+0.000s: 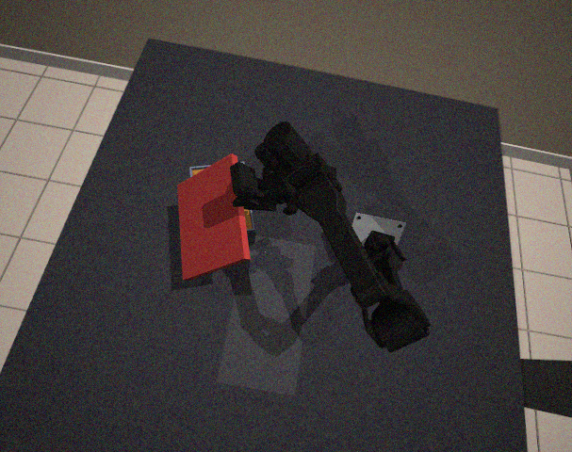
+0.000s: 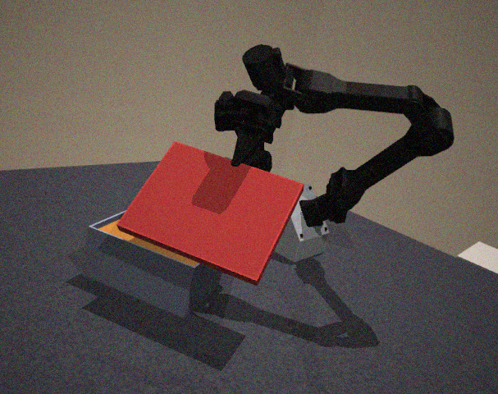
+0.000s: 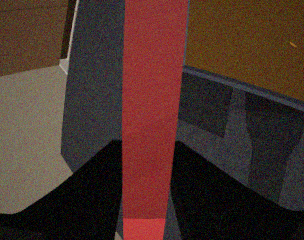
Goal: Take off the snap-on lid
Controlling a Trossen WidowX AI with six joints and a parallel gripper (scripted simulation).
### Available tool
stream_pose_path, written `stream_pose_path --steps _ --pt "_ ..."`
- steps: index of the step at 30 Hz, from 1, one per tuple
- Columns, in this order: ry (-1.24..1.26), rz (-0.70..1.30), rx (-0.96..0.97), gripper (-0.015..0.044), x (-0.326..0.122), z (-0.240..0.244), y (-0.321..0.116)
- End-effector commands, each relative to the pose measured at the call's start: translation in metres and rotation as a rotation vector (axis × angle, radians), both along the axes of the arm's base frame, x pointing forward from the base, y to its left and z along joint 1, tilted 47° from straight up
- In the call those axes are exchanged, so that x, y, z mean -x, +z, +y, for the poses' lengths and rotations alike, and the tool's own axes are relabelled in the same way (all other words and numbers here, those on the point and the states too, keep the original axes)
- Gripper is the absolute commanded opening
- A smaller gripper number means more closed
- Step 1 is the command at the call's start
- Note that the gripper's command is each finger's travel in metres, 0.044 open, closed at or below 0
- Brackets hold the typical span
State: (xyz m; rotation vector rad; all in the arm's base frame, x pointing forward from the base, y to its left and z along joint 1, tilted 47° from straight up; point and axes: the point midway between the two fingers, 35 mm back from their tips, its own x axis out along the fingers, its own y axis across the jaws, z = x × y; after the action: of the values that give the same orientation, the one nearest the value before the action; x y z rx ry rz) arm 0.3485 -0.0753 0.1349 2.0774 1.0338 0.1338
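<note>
My gripper (image 1: pixel 237 188) (image 2: pixel 244 161) (image 3: pixel 145 151) is shut on the right edge of the red lid (image 1: pixel 207 228) (image 2: pixel 215 220) (image 3: pixel 152 94). The lid hangs in the air, tilted, with its far side low over the storage box. The box (image 1: pixel 248 219) (image 2: pixel 102 221) (image 3: pixel 259 27) is grey with an orange inside and stands open beneath the lid. Most of it is hidden by the lid in the top view. In the wrist view the lid runs edge-on between the two dark fingers.
The arm's grey base mount (image 1: pixel 373 226) (image 2: pixel 303 229) stands to the right of the box on the dark table (image 1: pixel 130 364) (image 2: pixel 389 296). A paler rectangle (image 1: pixel 261 360) shows on the table top in front of the box. Tiled floor lies beyond the table edges.
</note>
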Motion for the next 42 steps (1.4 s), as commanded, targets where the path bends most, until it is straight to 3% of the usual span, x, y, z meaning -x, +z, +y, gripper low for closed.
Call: stream_pose_path --steps 1,42 --pt "-0.003 0.001 0.000 0.0000 0.005 0.005 0.006" --pt "-0.003 0.005 -0.003 0.0000 0.045 0.052 0.059"
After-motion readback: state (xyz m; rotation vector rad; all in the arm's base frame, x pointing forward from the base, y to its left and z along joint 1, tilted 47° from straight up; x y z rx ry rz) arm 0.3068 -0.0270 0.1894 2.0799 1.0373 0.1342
